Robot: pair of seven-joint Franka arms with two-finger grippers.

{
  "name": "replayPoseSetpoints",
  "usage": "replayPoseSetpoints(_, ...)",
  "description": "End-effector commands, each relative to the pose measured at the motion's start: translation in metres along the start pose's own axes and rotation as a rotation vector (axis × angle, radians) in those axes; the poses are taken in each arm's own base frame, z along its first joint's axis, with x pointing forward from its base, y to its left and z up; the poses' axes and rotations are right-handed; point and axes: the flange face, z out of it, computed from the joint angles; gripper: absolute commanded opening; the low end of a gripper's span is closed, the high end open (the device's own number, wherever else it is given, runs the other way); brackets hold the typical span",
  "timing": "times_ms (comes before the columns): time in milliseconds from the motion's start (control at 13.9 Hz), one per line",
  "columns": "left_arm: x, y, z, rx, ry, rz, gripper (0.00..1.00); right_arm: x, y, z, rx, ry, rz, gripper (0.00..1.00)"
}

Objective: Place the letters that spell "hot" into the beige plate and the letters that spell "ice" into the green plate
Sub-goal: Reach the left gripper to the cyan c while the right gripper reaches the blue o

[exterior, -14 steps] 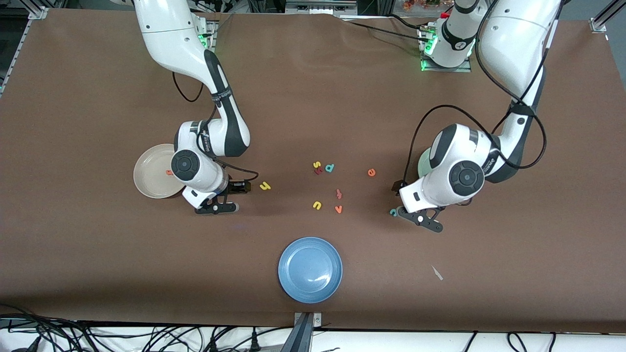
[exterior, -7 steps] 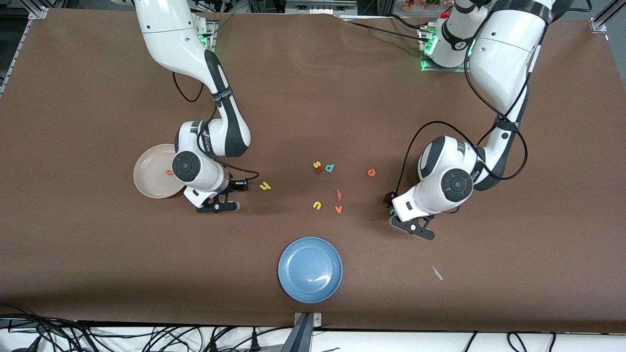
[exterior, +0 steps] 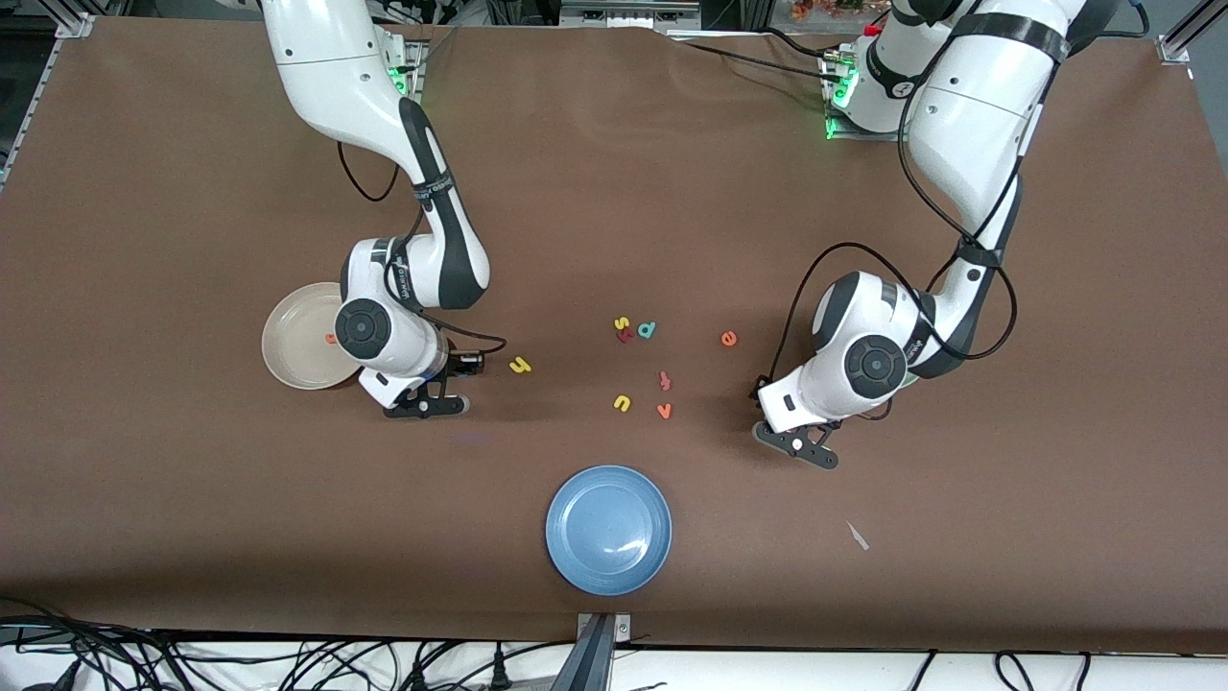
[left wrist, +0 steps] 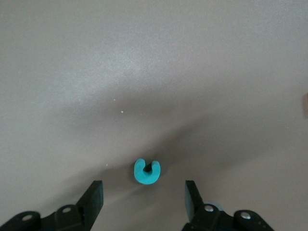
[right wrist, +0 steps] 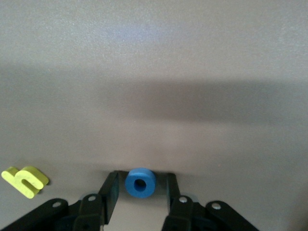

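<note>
My right gripper (exterior: pixel 451 386) is low over the table beside the beige plate (exterior: pixel 293 357), which holds the orange t (exterior: pixel 332 338). In the right wrist view, the gripper (right wrist: pixel 141 176) stands narrowly open around the blue o (right wrist: pixel 140 184), with a small gap at one finger. The yellow h (right wrist: pixel 25 180) (exterior: pixel 520 365) lies close by. My left gripper (exterior: pixel 773 419) (left wrist: pixel 143 188) is open, and the teal c (left wrist: pixel 146 172) lies flat on the table just past its fingertips (left wrist: pixel 95 192). The orange e (exterior: pixel 729 338) lies nearer the table's middle. The left arm hides the green plate.
Loose letters lie in the middle: a yellow s (exterior: pixel 622 323), a teal d (exterior: pixel 647 330), a reddish hooked letter (exterior: pixel 664 380), a yellow u (exterior: pixel 622 403) and an orange v (exterior: pixel 664 411). A blue plate (exterior: pixel 608 528) sits nearest the front camera.
My left arm swung toward the table's middle, came over the teal c and narrowed its fingers a little. My right gripper's fingers closed in around the blue o.
</note>
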Motion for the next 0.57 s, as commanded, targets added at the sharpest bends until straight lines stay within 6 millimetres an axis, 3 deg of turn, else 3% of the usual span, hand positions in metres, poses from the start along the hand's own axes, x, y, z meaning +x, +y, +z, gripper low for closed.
replayPoseSetpoints(0, 0.002, 0.004, 0.011, 0.021, 0.001, 0.006, 0.68, 0.004, -0.002, -0.002, 0.024, -0.001, 0.005, 0.45)
replayPoseSetpoints(72, 0.002, 0.002, 0.015, 0.021, -0.002, 0.005, 0.58, 0.004, -0.002, -0.002, 0.024, -0.003, 0.005, 0.45)
replayPoseSetpoints(215, 0.001, 0.002, 0.022, 0.020, -0.011, 0.005, 0.49, 0.004, -0.002, -0.002, 0.024, -0.001, 0.006, 0.40)
replayPoseSetpoints(359, 0.001, 0.002, 0.024, 0.020, -0.015, 0.005, 0.48, 0.004, -0.002, -0.002, 0.030, -0.001, 0.011, 0.32)
replayPoseSetpoints(503, 0.001, 0.002, 0.024, 0.020, -0.013, 0.005, 0.20, 0.004, -0.004, -0.001, 0.057, -0.001, 0.031, 0.26)
